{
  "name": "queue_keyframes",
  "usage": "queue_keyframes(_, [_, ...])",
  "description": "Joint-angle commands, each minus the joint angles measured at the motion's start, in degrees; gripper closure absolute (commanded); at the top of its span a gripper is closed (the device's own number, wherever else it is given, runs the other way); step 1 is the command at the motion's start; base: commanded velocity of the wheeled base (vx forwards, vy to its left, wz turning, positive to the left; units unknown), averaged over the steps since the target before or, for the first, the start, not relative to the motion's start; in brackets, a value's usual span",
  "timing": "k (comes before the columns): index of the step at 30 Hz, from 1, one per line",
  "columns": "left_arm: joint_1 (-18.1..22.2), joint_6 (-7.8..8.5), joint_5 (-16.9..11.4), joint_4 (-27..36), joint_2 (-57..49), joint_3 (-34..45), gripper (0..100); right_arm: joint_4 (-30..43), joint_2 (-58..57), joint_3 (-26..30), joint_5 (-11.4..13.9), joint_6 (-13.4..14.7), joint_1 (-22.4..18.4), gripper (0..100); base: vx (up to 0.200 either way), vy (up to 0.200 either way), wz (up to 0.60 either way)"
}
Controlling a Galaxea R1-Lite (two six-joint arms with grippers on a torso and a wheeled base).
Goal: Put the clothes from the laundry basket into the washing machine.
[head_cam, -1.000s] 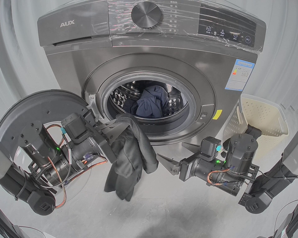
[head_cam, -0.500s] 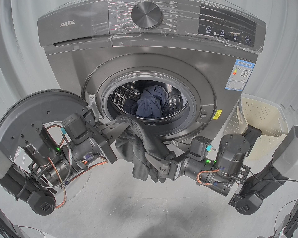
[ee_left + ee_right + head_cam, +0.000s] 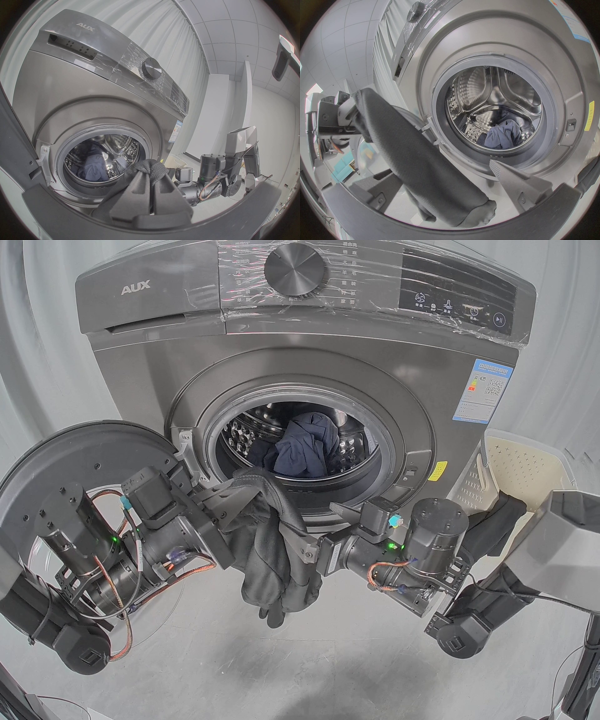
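White curtains hang behind a grey front-loading washing machine (image 3: 300, 359) on a pale floor, its round door (image 3: 81, 452) swung open to the left. The left gripper (image 3: 234, 493) is clamped on a dark grey garment (image 3: 269, 546) just before the drum's mouth. The cloth droops between the spread fingers of the right gripper (image 3: 315, 530). A navy garment (image 3: 303, 449) lies in the drum. At far right, a black garment (image 3: 494, 524) hangs over the rim of the cream perforated plastic laundry basket (image 3: 531, 471).

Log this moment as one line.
left gripper: shut on dark garment before drum | right gripper: open, astride it | drum: navy garment | basket: dark cloth over rim
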Motion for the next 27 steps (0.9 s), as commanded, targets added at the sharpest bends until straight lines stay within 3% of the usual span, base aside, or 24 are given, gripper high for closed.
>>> queue_keyframes(1, [-0.01,-0.10,-0.01,-0.01,-0.20,0.00,100,-1.36,3.88,-2.00,-0.12,0.01,-0.60,100,0.000,0.000,0.00])
queue_keyframes(9, [0.52,-0.10,0.08,-0.01,0.41,0.35,100,-3.21,2.74,-0.94,0.05,-0.08,-0.60,100,0.000,0.000,0.00])
queue_keyframes(19, [2.01,-0.19,0.34,0.52,1.20,0.79,100,-0.22,-16.42,10.57,0.05,-0.52,-4.82,100,0.000,0.000,0.00])
queue_keyframes(27, [2.19,-0.19,0.69,0.17,1.03,0.35,100,-0.13,-21.08,11.62,-0.12,-0.08,-5.87,100,0.000,0.000,0.00])
